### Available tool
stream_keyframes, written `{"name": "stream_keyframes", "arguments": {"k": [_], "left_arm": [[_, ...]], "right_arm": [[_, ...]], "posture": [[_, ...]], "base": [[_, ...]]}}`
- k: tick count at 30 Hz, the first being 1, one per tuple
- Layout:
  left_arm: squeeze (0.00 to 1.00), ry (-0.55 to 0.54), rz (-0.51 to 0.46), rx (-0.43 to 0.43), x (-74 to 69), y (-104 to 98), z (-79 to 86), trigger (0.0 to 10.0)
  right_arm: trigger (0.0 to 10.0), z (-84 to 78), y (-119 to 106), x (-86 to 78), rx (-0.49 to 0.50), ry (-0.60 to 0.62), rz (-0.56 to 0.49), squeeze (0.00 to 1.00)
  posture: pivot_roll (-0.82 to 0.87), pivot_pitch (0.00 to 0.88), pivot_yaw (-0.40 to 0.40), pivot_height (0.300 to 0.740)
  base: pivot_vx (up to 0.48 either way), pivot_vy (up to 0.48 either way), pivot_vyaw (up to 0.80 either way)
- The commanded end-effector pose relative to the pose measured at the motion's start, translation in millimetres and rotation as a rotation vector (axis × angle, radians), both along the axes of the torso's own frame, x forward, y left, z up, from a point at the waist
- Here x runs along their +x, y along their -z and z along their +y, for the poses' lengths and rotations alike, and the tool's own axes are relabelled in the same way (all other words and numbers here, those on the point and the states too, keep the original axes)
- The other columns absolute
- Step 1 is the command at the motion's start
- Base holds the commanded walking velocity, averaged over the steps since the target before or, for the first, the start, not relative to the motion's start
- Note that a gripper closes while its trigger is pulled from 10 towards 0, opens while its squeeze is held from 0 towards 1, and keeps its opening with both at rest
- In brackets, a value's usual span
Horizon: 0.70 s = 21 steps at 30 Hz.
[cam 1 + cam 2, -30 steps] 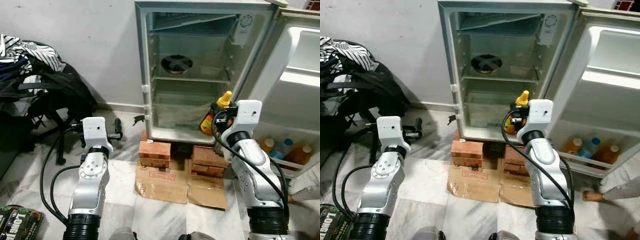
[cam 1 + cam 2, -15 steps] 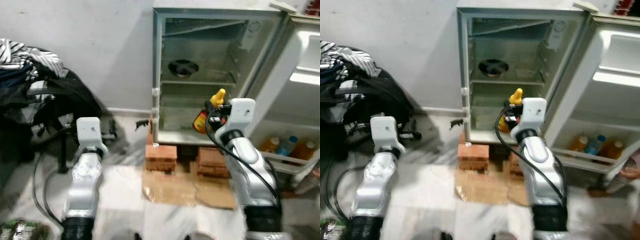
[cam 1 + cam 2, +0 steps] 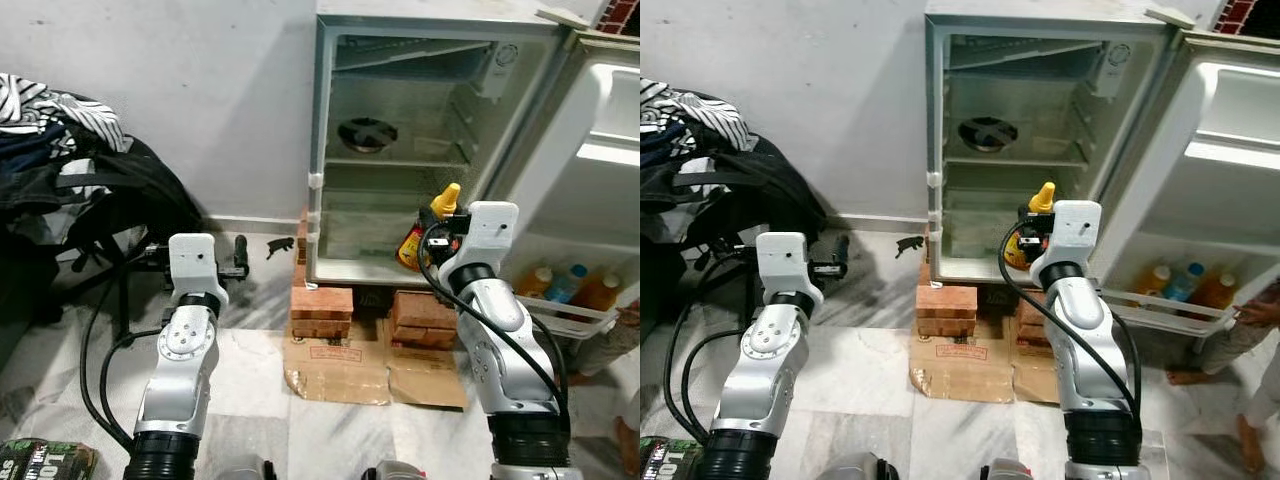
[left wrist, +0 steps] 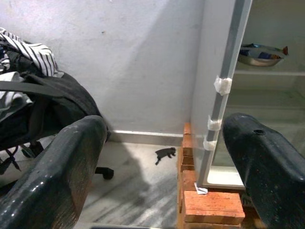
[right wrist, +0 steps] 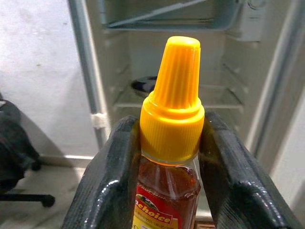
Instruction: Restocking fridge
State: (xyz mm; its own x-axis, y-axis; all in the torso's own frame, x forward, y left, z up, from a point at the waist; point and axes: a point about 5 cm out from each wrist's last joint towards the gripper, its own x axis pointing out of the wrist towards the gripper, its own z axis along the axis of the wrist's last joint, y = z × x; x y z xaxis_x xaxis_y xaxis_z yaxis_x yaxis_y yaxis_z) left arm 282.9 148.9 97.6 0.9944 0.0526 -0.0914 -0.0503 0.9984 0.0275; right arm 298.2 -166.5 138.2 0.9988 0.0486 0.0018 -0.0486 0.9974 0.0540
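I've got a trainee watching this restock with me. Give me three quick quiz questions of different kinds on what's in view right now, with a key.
1. True or false: the right gripper is shut on the honey bottle just below its yellow cap.
2. Multiple choice: what sits on the middle shelf of the fridge? A) a metal bowl B) a milk carton C) a pan lid
3. Fill in: the fridge stands raised on stacks of ____.

Key
1. True.
2. A, the metal bowl.
3. Bricks.
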Motion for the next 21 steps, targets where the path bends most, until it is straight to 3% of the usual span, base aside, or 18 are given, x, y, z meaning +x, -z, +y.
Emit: {"name": "stream_keyframes", "arguments": {"k": [1, 5, 17, 21], "left_arm": [[0.0, 0.005, -0.023, 0.011, 2.5, -5.1, 0.6, 10.0], [0.0, 0.021, -0.027, 0.017, 2.1, -5.6, -0.1, 10.0], [0.0, 0.015, -0.023, 0.016, 3.0, -4.5, -1.8, 10.0], [0.0, 0.013, -0.022, 0.017, 3.1, -4.5, -1.8, 10.0]], "right_arm": [[10.0, 2.3, -13.3, 5.2, -0.001, -0.008, -0.057, 0.0], [10.0, 1.7, -12.8, 5.6, 0.007, -0.003, -0.051, 0.0], [10.0, -1.4, -13.2, 7.5, 0.005, 0.008, -0.047, 0.0], [10.0, -1.2, -12.9, 7.9, 0.005, 0.008, -0.045, 0.0]], "posture": [[0.0, 0.0, -0.017, 0.74], [-0.01, 0.0, -0.018, 0.74], [-0.01, 0.0, -0.018, 0.74], [-0.01, 0.0, -0.019, 0.74]], "base": [[0.0, 0.0, 0.0], [0.126, 0.0, 0.0], [0.252, -0.406, 0.0], [0.0, -0.421, 0.0]]}}
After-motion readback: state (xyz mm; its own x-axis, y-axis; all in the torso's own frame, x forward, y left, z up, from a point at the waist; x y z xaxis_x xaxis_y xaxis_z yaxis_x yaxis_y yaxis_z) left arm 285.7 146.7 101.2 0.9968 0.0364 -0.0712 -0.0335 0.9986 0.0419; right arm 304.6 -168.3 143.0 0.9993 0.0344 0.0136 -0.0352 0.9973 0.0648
